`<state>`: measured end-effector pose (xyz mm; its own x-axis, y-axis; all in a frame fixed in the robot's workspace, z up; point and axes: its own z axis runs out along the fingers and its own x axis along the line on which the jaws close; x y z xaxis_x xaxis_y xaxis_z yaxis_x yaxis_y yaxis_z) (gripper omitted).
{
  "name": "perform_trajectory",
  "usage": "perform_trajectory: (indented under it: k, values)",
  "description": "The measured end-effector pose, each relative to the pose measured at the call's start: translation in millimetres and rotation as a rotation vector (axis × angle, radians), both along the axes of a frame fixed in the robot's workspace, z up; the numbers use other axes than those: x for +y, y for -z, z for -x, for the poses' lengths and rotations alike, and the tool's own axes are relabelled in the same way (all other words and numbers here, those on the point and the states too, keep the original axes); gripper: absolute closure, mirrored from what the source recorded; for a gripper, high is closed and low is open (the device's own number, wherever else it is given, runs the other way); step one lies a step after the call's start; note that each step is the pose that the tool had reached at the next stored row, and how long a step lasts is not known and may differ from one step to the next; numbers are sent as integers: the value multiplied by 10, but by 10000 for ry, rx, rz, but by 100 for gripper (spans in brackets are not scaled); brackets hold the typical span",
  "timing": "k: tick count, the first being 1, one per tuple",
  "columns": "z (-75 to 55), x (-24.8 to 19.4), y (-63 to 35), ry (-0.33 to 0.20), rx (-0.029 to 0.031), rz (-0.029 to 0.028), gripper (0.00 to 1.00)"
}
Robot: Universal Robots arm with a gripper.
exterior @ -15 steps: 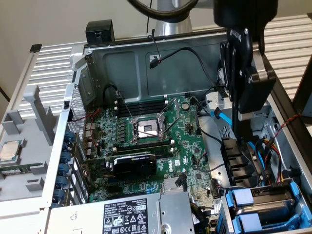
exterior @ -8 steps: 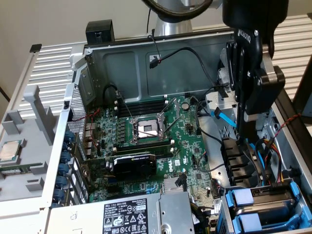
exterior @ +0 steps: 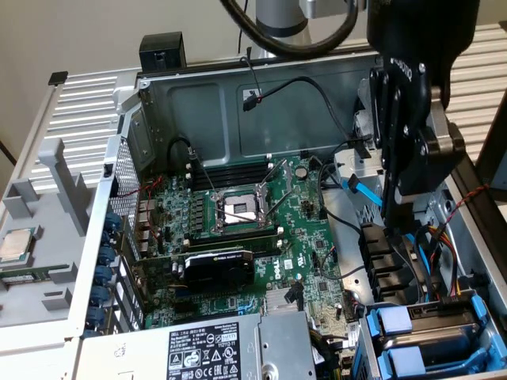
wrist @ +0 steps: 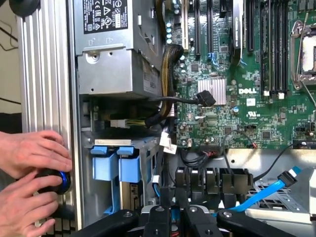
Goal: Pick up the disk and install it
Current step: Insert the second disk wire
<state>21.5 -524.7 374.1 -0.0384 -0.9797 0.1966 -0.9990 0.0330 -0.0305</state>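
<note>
Disk (exterior: 412,328): blue carrier fronts side by side in the drive cage (exterior: 475,348), at the open computer case's near corner; metal body partly visible.
Hands (wrist: 32,153): a person's two, on a blue-ringed knob (wrist: 55,180) at the case edge.
Pincer (exterior: 394,210): hangs above the black cable connectors beyond the cage, carrying nothing visible; clenched or released, cannot tell.
Motherboard (exterior: 309,237): green, farther in, processor socket (exterior: 240,210) uncovered.

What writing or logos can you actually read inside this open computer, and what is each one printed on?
"DELL": white letters on the green motherboard, beside the silver heatsink.
Small UL mark: on the motherboard, near the "DELL" letters.
White label on the power supply: symbols and fine print, too small to read.
Black label on the power supply: certification symbols, text too small to read.
</note>
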Motion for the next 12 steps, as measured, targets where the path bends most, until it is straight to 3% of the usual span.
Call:
perform_trajectory:
  k: [4,7,9,12]
  values:
    - [-12,-89,17,0,20,-22,84]
    - [-57,-124,22,0,80,-22,84]
    - [-91,-140,23,0,161,-22,84]
    - [-138,-161,26,1,374,-23,84]
